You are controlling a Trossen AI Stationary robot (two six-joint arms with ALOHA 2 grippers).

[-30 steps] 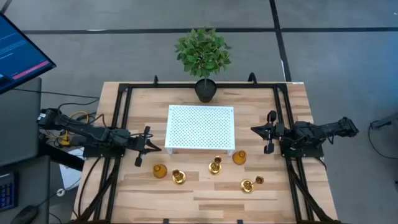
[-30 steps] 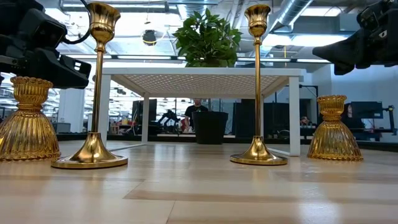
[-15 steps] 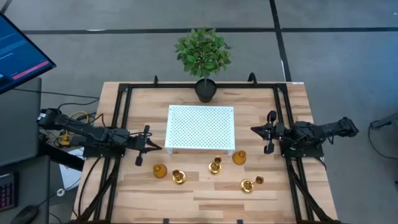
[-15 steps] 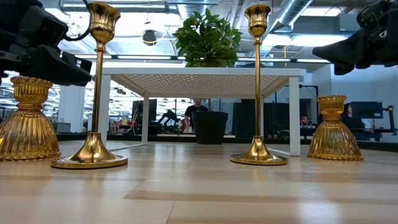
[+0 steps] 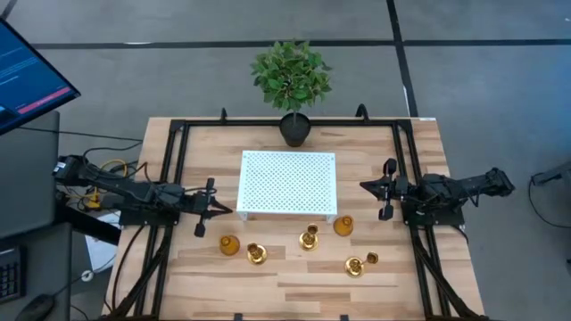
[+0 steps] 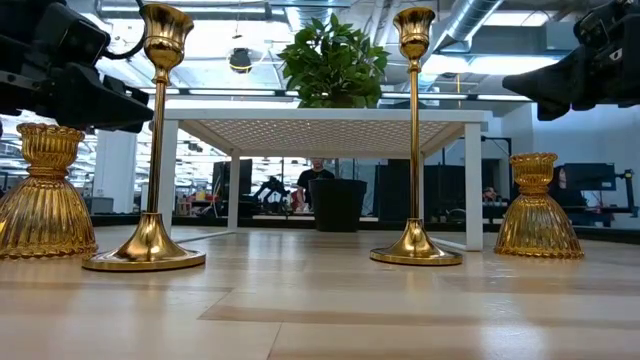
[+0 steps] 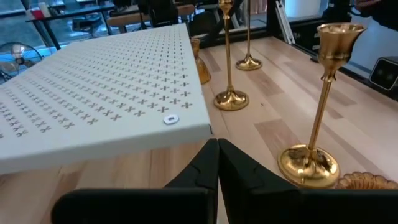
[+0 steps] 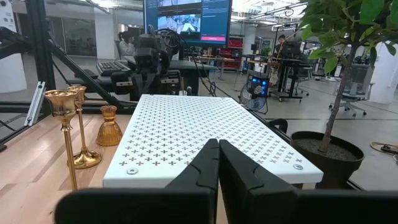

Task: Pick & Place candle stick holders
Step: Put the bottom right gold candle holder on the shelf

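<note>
All five candle stick holders stand on the tabletop (image 5: 294, 281) in front of the white perforated tray (image 5: 287, 183), none of them on it. Nearest the tray's front-left corner are a short bulbous holder (image 5: 229, 245) and a tall holder (image 5: 257, 254) just beside it. Before the middle of the tray's front edge stands a second tall holder (image 5: 309, 238), with the other short bulbous holder (image 5: 343, 226) close to the front-right corner. The third tall holder (image 5: 354, 267) sits farthest out from the tray, towards the right.

The left gripper (image 5: 217, 209) hovers just off the tray's front-left corner, fingers pressed together and holding nothing. The right gripper (image 5: 370, 186) hangs off the tray's right side, likewise closed and empty. Nothing has been picked yet.

The tall ones look like polished metal: rigid, not fragile, but probably slick; the short ones look like amber glass, so possibly fragile. The tall ones seem top-heavy on their slim stems (a sideways nudge could tip them), so the stem just under the cup is likely the safest hold, lifted straight up. The squat ones look steadier and are better taken at the narrow neck above the ribbed bulb. A potted plant (image 5: 292, 82) stands behind the tray, well clear.
</note>
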